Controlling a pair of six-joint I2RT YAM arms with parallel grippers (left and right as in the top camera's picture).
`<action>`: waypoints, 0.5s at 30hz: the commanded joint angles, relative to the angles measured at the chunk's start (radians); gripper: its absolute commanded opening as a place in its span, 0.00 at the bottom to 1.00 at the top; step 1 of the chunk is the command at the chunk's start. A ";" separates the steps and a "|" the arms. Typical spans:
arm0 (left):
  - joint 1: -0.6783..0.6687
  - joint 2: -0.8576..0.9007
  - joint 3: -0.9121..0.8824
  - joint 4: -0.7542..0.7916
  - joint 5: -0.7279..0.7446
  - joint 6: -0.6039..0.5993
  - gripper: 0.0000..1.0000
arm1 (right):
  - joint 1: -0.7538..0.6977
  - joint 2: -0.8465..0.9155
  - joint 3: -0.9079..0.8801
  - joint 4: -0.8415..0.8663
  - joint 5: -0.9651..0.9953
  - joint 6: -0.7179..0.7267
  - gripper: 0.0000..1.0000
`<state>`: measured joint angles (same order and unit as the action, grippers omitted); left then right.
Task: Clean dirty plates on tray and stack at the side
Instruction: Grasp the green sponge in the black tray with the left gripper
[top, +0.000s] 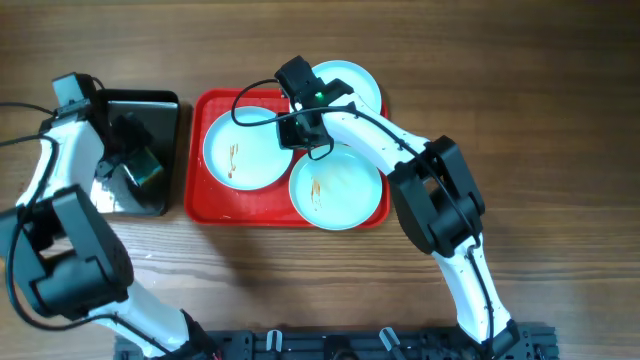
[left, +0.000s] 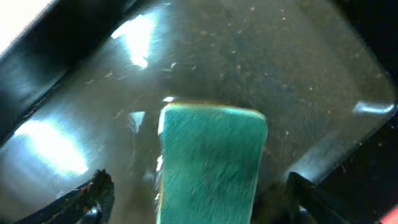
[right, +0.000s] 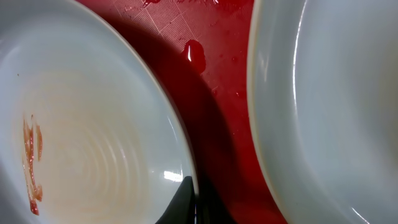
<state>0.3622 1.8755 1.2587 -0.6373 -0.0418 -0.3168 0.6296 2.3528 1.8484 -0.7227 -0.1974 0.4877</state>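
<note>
Plates (top: 250, 165): three, all lying in the red tray (top: 200, 205), none yet stacked at the side

- Left plate (top: 243, 140) and near plate (top: 338, 187) show brownish smears at centre. Far plate (top: 350, 85) looks clean where the arm leaves it visible
- Right gripper (top: 297, 122) is down where the three rims come close together. In the wrist view its tips (right: 194, 202) are pressed together on the lip of the left plate (right: 93, 155), one tip inside the rim and one outside. Far plate (right: 336, 112) sits just beside, with a strip of bare tray (right: 211, 81) between
- Likely reason for the rim pinch: a shallow plate lying flat offers no other purchase, and the edge hold would steady or tip it for wiping
- Left gripper (top: 135, 160) hangs over the black tray (top: 150, 100). The wrist view shows the jaws spread to either side of the green sponge (left: 211, 162), which lies flat on the glossy floor. Neither finger clearly touches it
- Judgement: the sponge is kept on its own tray, away from the plates, and the left arm looks lined up to take it. Task is at an early stage
- Glossy bead of liquid (right: 194, 53) on the red tray suggests wetness. A thin glazed lip could slip from the pinch
</note>
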 joint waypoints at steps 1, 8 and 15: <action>-0.004 0.065 0.017 0.033 0.086 0.075 0.82 | 0.006 0.029 0.008 0.007 0.013 -0.016 0.04; -0.005 0.119 0.017 0.047 0.086 0.074 0.56 | 0.006 0.029 0.008 0.007 0.013 -0.016 0.04; -0.005 0.110 0.018 0.042 0.086 0.074 0.57 | 0.006 0.029 0.008 0.005 0.013 -0.017 0.04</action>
<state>0.3611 1.9736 1.2625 -0.5900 0.0273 -0.2520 0.6296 2.3528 1.8484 -0.7177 -0.1974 0.4854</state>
